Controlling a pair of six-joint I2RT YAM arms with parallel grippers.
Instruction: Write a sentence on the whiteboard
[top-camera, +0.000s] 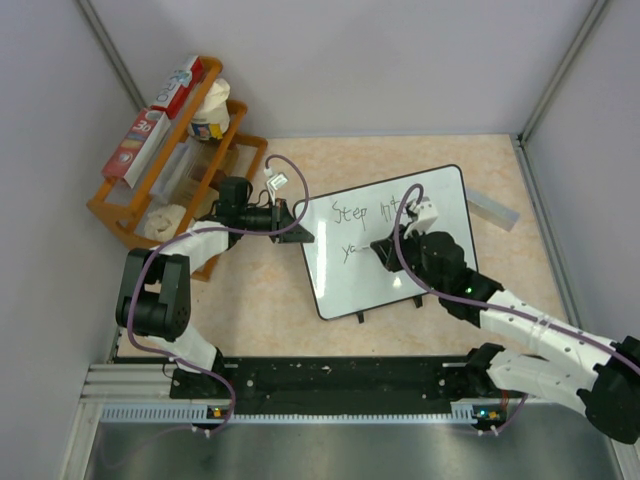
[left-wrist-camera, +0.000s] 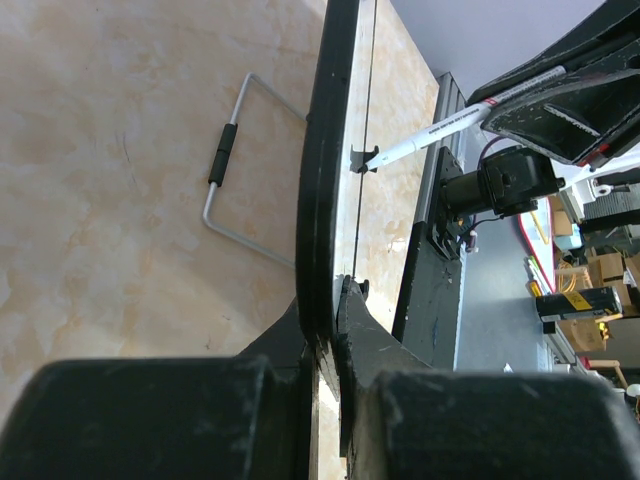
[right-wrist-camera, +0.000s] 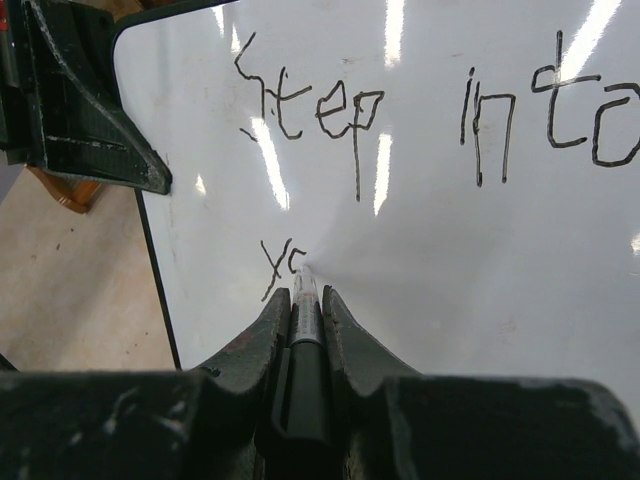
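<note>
Writing step: the second line is barely started; the thin dark handwritten sentence (top-camera: 372, 211) reads "Step into" on top with only "yo" beneath, so I judge it roughly half done.
Whiteboard: the flat, glossy white whiteboard with a thin black rim (top-camera: 440, 250) stands askew on the surface, between the two arms.
Right fingers: the right fingers (right-wrist-camera: 275, 330) are pressed onto a slim white-barrelled marker pen (left-wrist-camera: 440, 128), whose tip touches the whiteboard at the end of "yo".
Left fingers: the left fingers (top-camera: 297, 229) pinch the whiteboard's left rim, apparently to steady it.
Next move: probably carrying the tip rightward along the lower line to complete "your", with light, even pressure, and a firm hold on the rim so the whiteboard does not slide.
Surface: a beige, mottled, stone-look surface (top-camera: 250, 320) spreads out on every side of the whiteboard.
Room: pale grey panel walls (top-camera: 400, 60) rise behind the whiteboard. An orange wooden rack (top-camera: 120, 215) stocked with boxes stands well to its left. A small grey flat bar (top-camera: 492, 207) lies just beyond its far right corner.
</note>
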